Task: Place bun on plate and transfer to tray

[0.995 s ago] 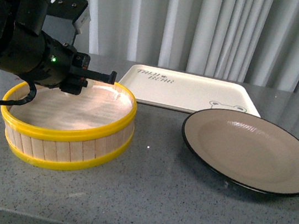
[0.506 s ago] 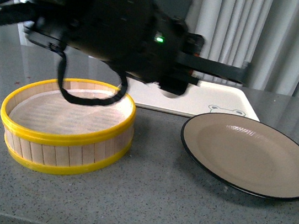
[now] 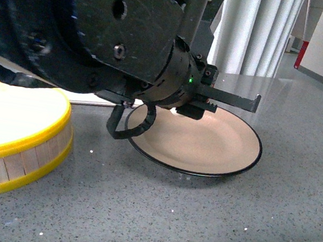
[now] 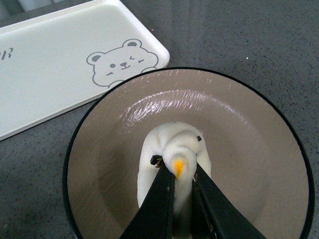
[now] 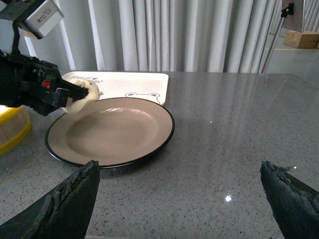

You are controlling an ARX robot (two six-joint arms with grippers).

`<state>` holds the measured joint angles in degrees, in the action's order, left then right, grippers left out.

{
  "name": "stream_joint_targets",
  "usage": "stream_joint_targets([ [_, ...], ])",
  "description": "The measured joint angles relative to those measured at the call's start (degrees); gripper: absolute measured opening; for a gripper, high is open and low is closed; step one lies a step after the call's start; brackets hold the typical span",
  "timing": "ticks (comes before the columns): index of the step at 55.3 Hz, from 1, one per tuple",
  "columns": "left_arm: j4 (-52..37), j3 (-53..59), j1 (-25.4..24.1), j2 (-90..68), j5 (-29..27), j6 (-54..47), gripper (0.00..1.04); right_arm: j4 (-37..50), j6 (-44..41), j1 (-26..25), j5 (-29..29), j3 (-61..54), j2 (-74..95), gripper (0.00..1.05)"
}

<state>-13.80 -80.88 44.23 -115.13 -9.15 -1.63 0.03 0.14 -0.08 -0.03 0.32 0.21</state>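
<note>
The bun (image 4: 175, 143), cream-white with a twisted top, is pinched between the black fingers of my left gripper (image 4: 178, 169), which is shut on it. It hangs just above the middle of the plate (image 4: 244, 144), beige inside with a thin black rim. From the right wrist view, the bun (image 5: 83, 96) sits over the plate's (image 5: 114, 132) far left part. In the front view the left arm hides the bun above the plate (image 3: 212, 146). The tray (image 4: 55, 74) with its bear face lies beside the plate. My right gripper (image 5: 182, 199) is open and holds nothing, short of the plate.
A yellow-rimmed wooden steamer basket (image 3: 9, 136) stands left of the plate, near the front edge. The tray (image 5: 124, 79) lies behind the plate. Grey stone tabletop (image 5: 239, 139) stretches right of the plate. Curtains hang behind the table.
My left arm has swung right from the steamer basket to above the plate, carrying the bun. The front view has shifted, so the basket now sits further left.
</note>
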Motion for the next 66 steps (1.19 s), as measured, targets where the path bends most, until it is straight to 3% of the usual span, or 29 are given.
stream_joint_targets([
  [54,6.2,-11.3,0.0,-12.0,-1.3,-2.7,0.05,0.0,0.0,0.0,0.0,0.0,0.0,0.96],
  [66,6.9,-11.3,0.0,-12.6,-1.2,-2.8,0.34,0.0,0.0,0.0,0.0,0.0,0.0,0.96],
])
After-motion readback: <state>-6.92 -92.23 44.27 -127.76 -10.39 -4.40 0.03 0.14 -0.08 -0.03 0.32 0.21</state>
